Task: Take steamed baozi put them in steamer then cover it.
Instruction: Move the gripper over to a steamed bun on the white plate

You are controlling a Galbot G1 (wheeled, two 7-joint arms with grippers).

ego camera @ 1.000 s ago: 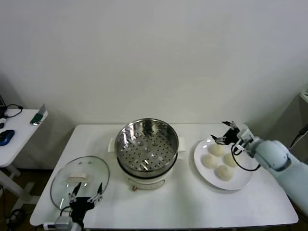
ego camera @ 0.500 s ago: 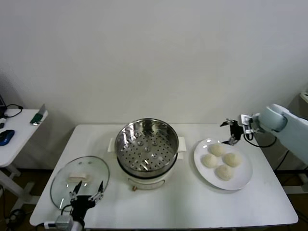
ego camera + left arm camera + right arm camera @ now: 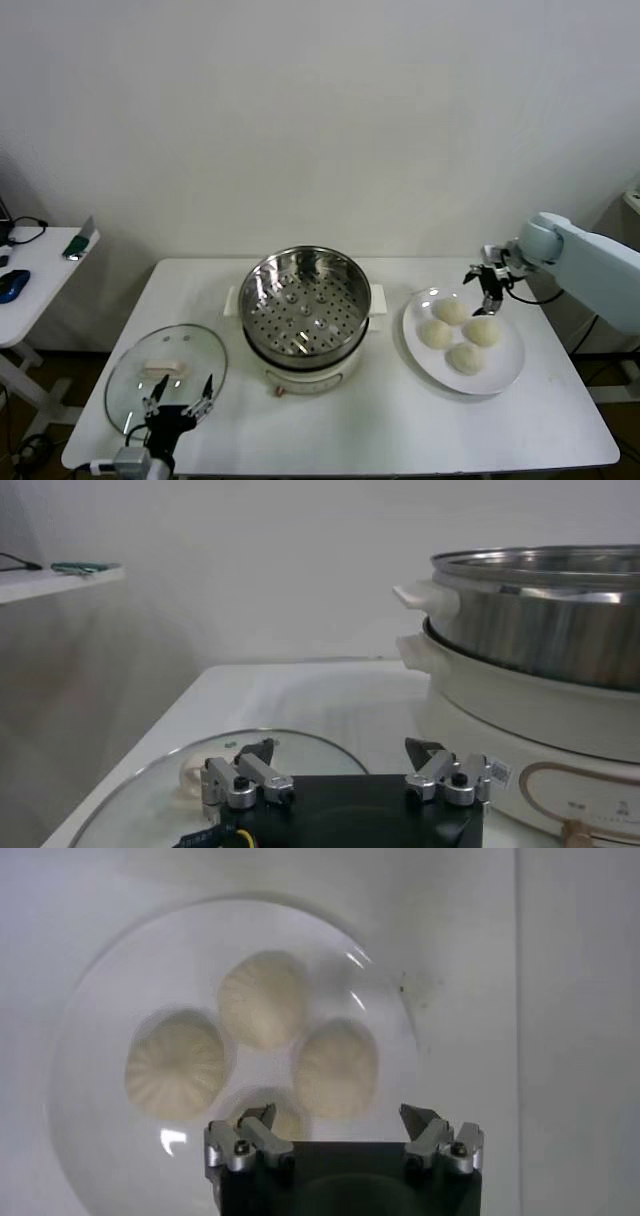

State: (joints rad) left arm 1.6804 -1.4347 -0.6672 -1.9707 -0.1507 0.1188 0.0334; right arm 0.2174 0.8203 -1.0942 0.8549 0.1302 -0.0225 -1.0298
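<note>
Four cream-white baozi lie on a white plate at the table's right. My right gripper hangs open and empty over the plate's far edge, pointing down. In the right wrist view three baozi show whole and one is partly hidden behind the open gripper. The shiny steamer stands empty in the middle on its cream pot base. The glass cover lies flat at the front left. My left gripper rests open at the cover's near edge and holds nothing.
A side table with small items stands to the far left. In the left wrist view the cover lies just past the open gripper, with the steamer beside it. Bare tabletop lies in front of the pot.
My right arm has come down and swung round; its gripper has shifted slightly right and now points down over the plate. The left arm, baozi, steamer and cover have not moved.
</note>
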